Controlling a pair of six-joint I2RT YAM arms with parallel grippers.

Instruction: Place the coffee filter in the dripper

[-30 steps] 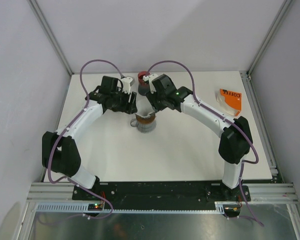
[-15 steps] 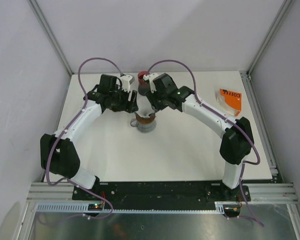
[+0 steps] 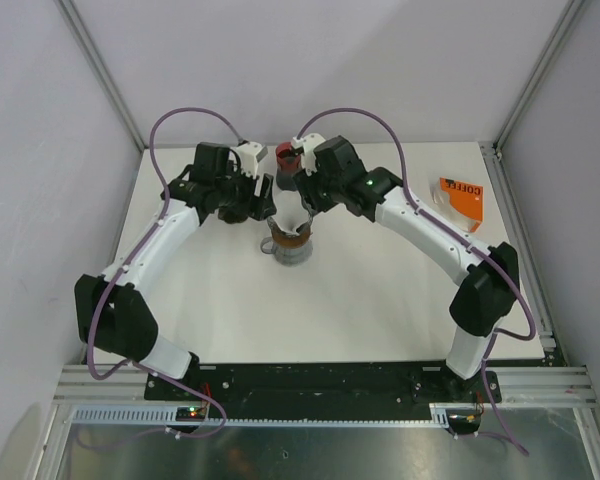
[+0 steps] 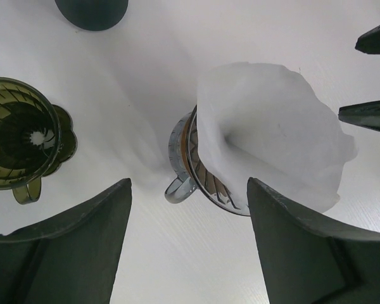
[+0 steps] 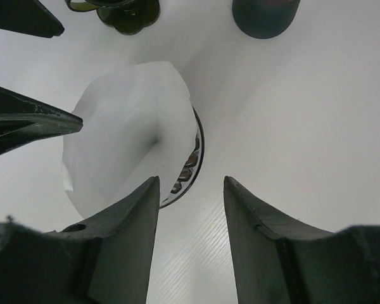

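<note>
Softly creased white paper filter (image 4: 272, 145) fills the ribbed dripper (image 4: 206, 180).

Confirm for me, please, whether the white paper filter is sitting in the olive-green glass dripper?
Not quite: the left wrist view shows the white paper filter sitting in the clear ribbed dripper; the olive-green glass dripper stands beside it with no filter inside.
</note>
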